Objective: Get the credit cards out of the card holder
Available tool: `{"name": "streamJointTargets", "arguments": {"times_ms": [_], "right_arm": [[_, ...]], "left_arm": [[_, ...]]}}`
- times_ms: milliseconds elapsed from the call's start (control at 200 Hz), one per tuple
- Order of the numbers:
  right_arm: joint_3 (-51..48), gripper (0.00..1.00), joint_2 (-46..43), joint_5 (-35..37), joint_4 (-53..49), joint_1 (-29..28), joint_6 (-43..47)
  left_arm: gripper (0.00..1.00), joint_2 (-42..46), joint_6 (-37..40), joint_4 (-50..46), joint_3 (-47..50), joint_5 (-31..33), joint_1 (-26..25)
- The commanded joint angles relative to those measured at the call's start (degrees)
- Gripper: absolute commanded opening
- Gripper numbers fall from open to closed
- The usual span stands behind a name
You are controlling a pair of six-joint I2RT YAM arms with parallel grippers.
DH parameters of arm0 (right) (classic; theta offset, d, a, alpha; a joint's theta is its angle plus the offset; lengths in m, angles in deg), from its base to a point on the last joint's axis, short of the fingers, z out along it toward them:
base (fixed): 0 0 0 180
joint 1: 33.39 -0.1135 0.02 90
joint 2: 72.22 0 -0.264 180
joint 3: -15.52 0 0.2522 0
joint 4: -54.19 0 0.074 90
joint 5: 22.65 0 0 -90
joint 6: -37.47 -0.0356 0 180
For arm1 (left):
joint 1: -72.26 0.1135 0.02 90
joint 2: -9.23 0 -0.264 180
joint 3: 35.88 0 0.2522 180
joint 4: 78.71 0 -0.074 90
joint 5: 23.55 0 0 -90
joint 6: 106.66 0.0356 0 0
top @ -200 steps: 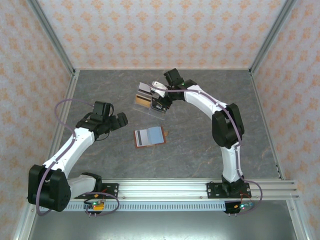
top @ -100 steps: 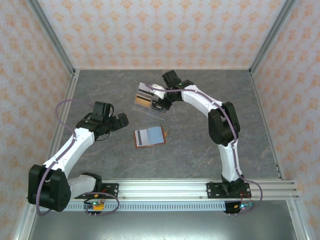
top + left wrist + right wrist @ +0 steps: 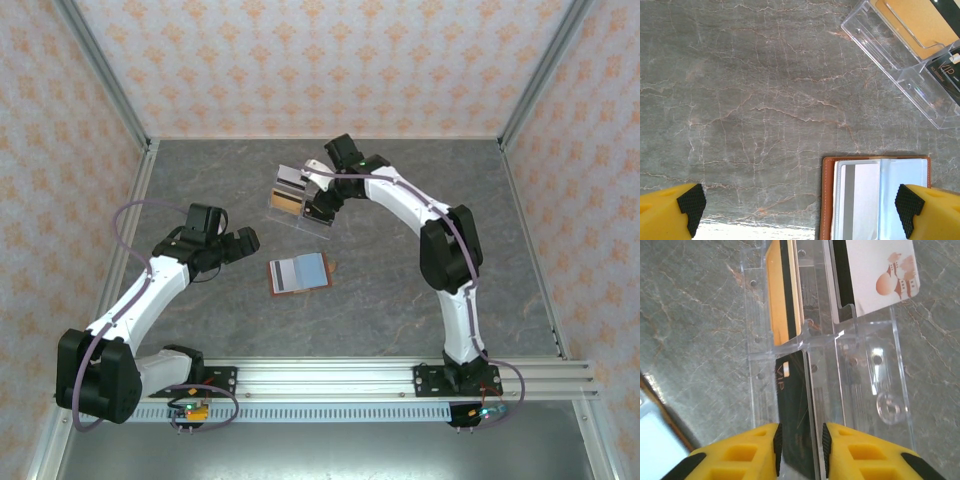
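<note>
Cards judged light, thin, stiff, slick; best pinched across faces at exposed edge, wallet (image 3: 300,272) pinned meanwhile.
Dark card (image 3: 795,410) stood in clear tray (image 3: 875,365) beside orange card (image 3: 782,290), straddled by right gripper (image 3: 801,435), jaws slightly apart, no clamp seen.
Brown wallet lies open mid-table, pale card (image 3: 856,197) seemingly left inside.
Left gripper (image 3: 800,215) spread wide beside wallet.

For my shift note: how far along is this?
Done: an orange card and a white card sit in the clear tray. In hand: the right gripper, jaws parted, straddles a black card there. Remaining: a pale rectangle in the card holder may be another card; left gripper open near it.
</note>
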Motion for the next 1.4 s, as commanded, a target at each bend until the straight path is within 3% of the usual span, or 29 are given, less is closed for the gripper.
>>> {"name": "streamJointTargets", "arguments": {"times_ms": [0, 140, 285, 445, 586, 766, 1056, 1306, 1396], "right_arm": [[-3.8, 0.34, -7.86, 4.04, 2.49, -2.18, -11.91], [-7.96, 0.41, -10.05, 9.54, 1.39, -5.53, -28.01], [-9.45, 0.42, -9.75, 9.96, -1.57, -8.83, -42.24], [-8.05, 0.44, -6.81, 16.44, -6.43, -16.21, -48.94], [-9.18, 0.42, -4.32, 13.97, -5.82, -17.85, -55.65], [-14.01, 0.37, -3.95, 6.16, 1.14, -17.87, -60.27], [-17.4, 0.2, -0.86, 0.53, 5.9, -16.64, -62.95], [-19.34, 0.17, 0.19, 0.18, 7.87, -15.87, -63.32], [-20.4, 0.15, 0.21, -0.7, 9.02, -15.52, -63.57]], "left_arm": [[1.0, 0.8, -2.05, 0.41, 0.32, -0.14, 0.36], [1.0, 0.37, -3.5, 0.33, 0.73, 0.37, 0.4], [1.0, -0.32, -3.87, -0.05, 0.64, 0.04, 0.36], [1.0, -1.11, -5.64, 0.13, 1.14, -0.47, 0.39], [1.0, -1.74, -7.4, 0.74, 1.64, -1.27, 0.42], [1.0, -2.62, -7.79, 1.46, 1.94, -3.29, 0.31], [0.85, -3.31, -9.98, 7.42, 4.55, -9.01, -1.27], [0.59, -6.96, -13.76, 13.1, 4.76, -11.82, -5.33], [0.55, -8.63, -15.63, 14.94, 4.26, -11.13, -7.7]]}}
